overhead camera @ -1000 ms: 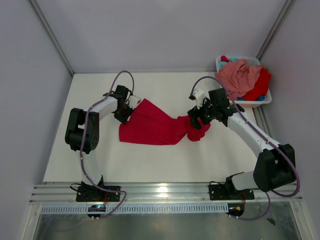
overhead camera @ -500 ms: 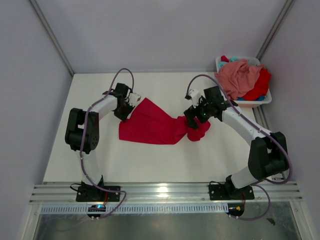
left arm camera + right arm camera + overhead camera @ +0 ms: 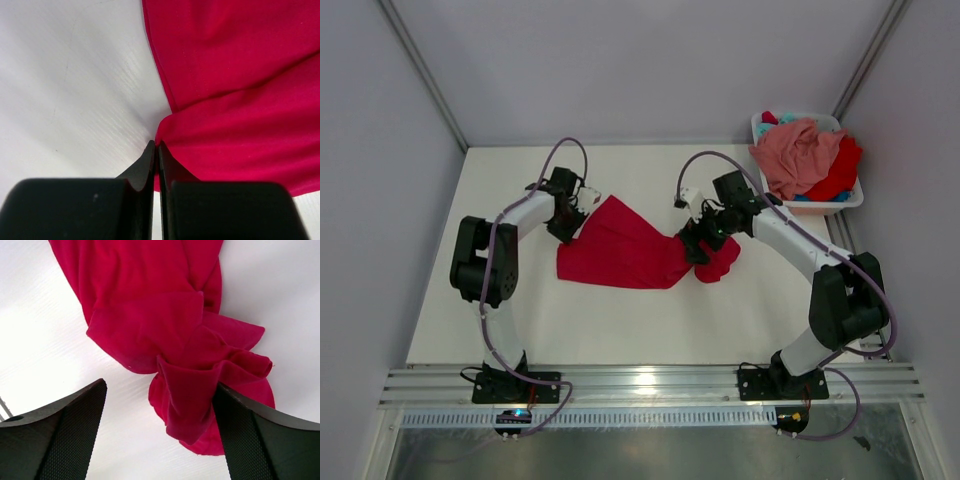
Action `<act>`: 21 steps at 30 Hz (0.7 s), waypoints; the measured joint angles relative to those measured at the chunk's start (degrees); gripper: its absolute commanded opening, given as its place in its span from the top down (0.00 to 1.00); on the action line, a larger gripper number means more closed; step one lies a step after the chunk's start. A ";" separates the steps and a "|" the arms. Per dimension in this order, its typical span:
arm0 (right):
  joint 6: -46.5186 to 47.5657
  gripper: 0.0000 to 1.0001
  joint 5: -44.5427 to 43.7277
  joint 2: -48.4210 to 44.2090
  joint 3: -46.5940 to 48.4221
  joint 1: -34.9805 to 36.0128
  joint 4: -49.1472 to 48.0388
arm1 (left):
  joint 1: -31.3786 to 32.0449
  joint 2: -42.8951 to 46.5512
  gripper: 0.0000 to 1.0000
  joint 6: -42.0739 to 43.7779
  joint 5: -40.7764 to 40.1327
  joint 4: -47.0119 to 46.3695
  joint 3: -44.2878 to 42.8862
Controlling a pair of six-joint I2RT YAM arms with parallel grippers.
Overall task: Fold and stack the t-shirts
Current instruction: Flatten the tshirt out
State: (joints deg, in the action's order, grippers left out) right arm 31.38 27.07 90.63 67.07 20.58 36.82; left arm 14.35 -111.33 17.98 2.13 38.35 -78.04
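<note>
From above, I see the red t-shirt lying on the white table between my 2 arms, broad and fairly flat at its left end and narrowing to a crumpled knot at its right end. That view does not show how my fingers stand; my wrist cameras do. My left claw has its 2 fingers pressed together with only a hairline slit between them, and the shirt's edge gathers to a point right at their tips, so I have that far left corner pinched. My right claw is spread wide and has hold of nothing. Its 2 fingers stand on either side of the knotted end, which lies under the gap in loose folds on the table. The right wrist view does not let me tell whether the pads touch the cloth. Only the top view shows the rest of the laundry. A white basket sits at the far right corner of the table, well apart from the spread shirt. A salmon pink t-shirt is heaped on top of it, more red cloth hangs over its right side, and a bit of teal cloth shows at the back. My right forearm runs between the basket and the knotted end.
</note>
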 measured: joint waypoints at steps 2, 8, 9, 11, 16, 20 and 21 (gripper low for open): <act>0.72 0.66 0.17 -0.02 0.00 0.35 1.16 | 0.00 0.00 1.00 0.00 -0.09 0.00 0.07; 0.31 0.97 -2.84 -0.07 -0.17 1.07 1.75 | 0.00 0.00 1.00 -0.02 -0.39 -0.07 0.07; -0.04 0.97 -4.11 -0.07 -0.33 1.14 1.36 | 0.00 0.00 1.00 -0.02 -0.46 -0.09 0.07; -0.72 0.97 -7.37 -0.07 -0.66 1.22 0.09 | 0.00 0.00 1.00 -0.02 -0.63 -0.22 0.07; -1.86 0.97 -22.05 -0.07 -1.14 1.44 -7.04 | 0.00 0.00 1.00 -0.09 -1.68 -0.72 0.07; -1.11 0.97 -35.41 -0.39 -1.09 1.38 -15.43 | -0.15 0.33 1.00 -0.72 -3.50 -2.16 0.31; -0.79 0.97 -38.27 -0.66 -0.98 1.31 -17.77 | -0.31 0.59 1.00 -1.14 -3.85 -2.58 0.42</act>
State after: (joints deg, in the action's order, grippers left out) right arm 30.59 -11.20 89.97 66.08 21.89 19.05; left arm 14.04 -110.74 16.84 -1.72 35.77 -77.62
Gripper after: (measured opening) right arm 0.051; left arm 0.007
